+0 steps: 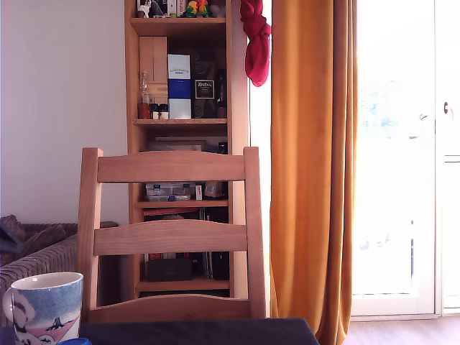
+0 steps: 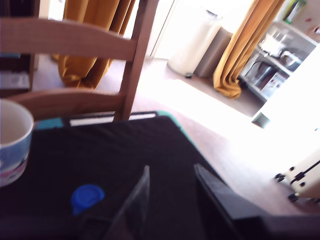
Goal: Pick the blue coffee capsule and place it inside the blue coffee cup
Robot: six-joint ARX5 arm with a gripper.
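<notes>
The blue coffee capsule (image 2: 87, 197) lies on the black table (image 2: 125, 155) just beside the spread, empty gripper (image 2: 172, 192), outside its fingers, with the blue coffee cup (image 2: 12, 142) farther off.

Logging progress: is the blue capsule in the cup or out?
Out. The blue coffee capsule lies on the black tabletop, apart from the blue coffee cup.

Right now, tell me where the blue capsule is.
The blue capsule lies on the black tabletop, apart from the mug, near the open gripper.
</notes>
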